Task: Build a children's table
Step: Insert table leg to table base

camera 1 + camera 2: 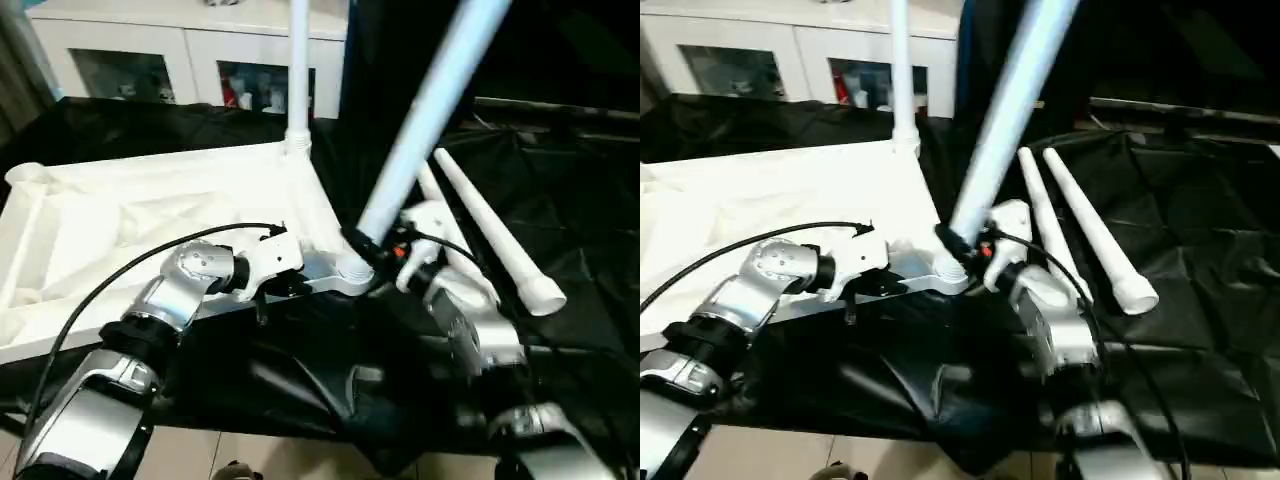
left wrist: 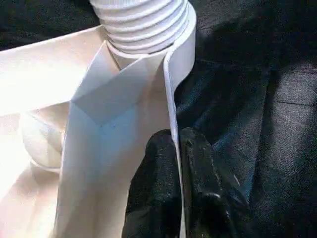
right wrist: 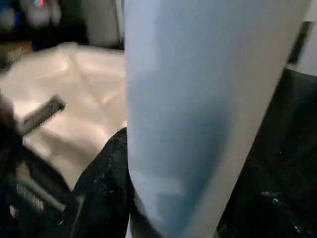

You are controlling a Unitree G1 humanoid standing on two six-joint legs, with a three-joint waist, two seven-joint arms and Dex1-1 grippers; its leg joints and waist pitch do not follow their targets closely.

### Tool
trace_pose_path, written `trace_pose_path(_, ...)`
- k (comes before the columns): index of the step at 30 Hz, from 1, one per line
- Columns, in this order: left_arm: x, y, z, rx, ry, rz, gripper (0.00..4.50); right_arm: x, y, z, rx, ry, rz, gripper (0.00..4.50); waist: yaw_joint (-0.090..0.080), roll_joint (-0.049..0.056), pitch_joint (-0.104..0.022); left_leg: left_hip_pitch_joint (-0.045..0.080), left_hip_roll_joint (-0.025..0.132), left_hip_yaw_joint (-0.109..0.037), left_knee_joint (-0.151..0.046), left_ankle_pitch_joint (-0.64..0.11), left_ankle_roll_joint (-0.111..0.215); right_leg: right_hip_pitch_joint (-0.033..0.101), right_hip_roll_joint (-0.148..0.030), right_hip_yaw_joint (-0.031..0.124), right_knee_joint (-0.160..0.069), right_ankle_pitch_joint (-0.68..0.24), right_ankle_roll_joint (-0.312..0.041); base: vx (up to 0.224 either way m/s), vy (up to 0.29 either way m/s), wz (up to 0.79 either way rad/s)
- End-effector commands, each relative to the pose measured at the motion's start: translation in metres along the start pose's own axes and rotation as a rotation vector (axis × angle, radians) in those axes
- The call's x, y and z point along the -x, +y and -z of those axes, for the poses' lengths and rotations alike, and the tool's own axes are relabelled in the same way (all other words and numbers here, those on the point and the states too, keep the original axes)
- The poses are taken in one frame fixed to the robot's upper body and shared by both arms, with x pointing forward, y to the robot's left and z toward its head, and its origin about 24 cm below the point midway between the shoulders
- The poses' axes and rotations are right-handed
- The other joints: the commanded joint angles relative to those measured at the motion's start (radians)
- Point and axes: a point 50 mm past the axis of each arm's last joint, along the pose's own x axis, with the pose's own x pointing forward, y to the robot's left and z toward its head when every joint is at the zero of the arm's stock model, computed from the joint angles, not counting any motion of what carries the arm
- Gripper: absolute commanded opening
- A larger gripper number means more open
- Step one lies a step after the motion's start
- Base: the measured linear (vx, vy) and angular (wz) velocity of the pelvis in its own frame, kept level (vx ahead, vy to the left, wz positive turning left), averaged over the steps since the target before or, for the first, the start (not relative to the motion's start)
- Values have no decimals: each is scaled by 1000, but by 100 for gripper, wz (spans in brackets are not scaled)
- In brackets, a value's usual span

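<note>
While pinching the tabletop (image 1: 150, 215) rim in the left gripper (image 2: 176, 148) and clamping a tilted leg (image 1: 425, 110) in the right gripper (image 1: 378, 252), seating its foot in the corner socket (image 1: 350, 268) just below; next, likely straightening and pressing down.

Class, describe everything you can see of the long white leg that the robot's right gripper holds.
The long white tubular leg looks like smooth plastic. It leans, its top tilted toward the robot's right and running out of the picture. Its ribbed lower end sits at the near corner socket of the white plastic tabletop. The right gripper clasps it just above that socket.
</note>
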Motion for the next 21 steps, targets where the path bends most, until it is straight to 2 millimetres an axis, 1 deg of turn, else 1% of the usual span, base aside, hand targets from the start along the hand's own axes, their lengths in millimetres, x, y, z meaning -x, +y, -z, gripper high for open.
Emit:
trace_pose_path(1,-4,-7,1,-38,28,68,0,8,2,36,-37,200,-27,189,-3,8,-45,10,19,-8,-80,-378,-17,33,-64,45,-101,-413,-155,0,0,0)
trace_pose_path(2,-4,-6,1,-40,30,67,0,9,2,36,-32,217,-49,189,-5,0,-46,11,20,-7,-80,-380,-16,32,-63,45,-102,-413,-152,0,0,0)
trace_pose_path(3,-4,-6,1,-40,30,67,0,9,2,36,-29,220,-56,189,-6,2,-48,13,22,-9,-80,-387,-16,31,-63,45,-99,-406,-156,0,0,0)
trace_pose_path(4,-4,-6,1,-40,30,66,0,9,1,36,-24,223,-58,189,-7,2,-48,13,22,-9,-81,-387,-15,31,-62,45,-99,-389,-161,0,0,0)
trace_pose_path(5,-4,-5,1,-40,31,66,0,10,1,37,-16,226,-59,189,-9,-5,-50,12,23,-8,-81,-382,-13,31,-62,45,-98,-369,-166,0,0,0)
trace_pose_path(6,-3,-5,1,-41,31,63,0,10,0,37,-15,228,-61,189,-8,-3,-50,12,23,-8,-81,-378,-13,32,-62,45,-96,-362,-169,0,0,0)
trace_pose_path(7,-2,-4,1,-41,31,59,0,12,-1,38,-25,224,-64,189,-10,-5,-49,13,22,-6,-81,-389,-10,30,-62,45,-99,-369,-170,0,0,0)
trace_pose_path(12,-2,-4,1,-50,15,62,0,16,-1,40,-51,205,-86,189,-8,-5,-51,14,23,-6,-81,-384,-8,30,-63,45,-101,-372,-166,0,0,0)
trace_pose_path(14,-2,-6,-2,-60,-26,104,0,19,-1,41,-64,185,-119,189,-6,-3,-53,14,23,-5,-81,-369,-3,31,-62,46,-99,-337,-175,0,0,0)
trace_pose_path(15,-2,-6,-2,-60,-26,104,0,19,-1,41,-64,185,-119,189,-6,-4,-54,13,23,-4,-81,-366,-2,32,-62,46,-98,-327,-179,0,0,0)
trace_pose_path(16,-2,-7,-4,-65,-39,123,0,20,-2,41,-64,180,-128,189,-6,-4,-57,11,24,-4,-82,-352,-1,36,-62,46,-94,-294,-187,0,0,0)
trace_pose_path(17,0,-8,-5,-73,-51,156,0,22,-3,41,-66,171,-140,188,-6,0,-57,11,24,-4,-82,-337,0,37,-61,46,-91,-260,-196,0,0,0)
trace_pose_path(18,0,-8,-5,-73,-51,157,0,22,-3,41,-66,171,-141,188,-7,-1,-59,11,24,-2,-81,-333,2,37,-61,46,-90,-246,-202,0,0,0)
trace_pose_path(19,2,-8,-5,-79,-52,187,0,24,-5,41,-72,161,-150,188,-6,0,-59,11,24,-2,-81,-322,7,40,-59,45,-88,-222,-210,0,0,0)
trace_pose_path(21,4,-8,-4,-78,-48,207,0,25,-7,41,-76,153,-154,188,-7,1,-58,11,24,-1,-82,-321,10,40,-59,45,-87,-208,-220,0,0,0)
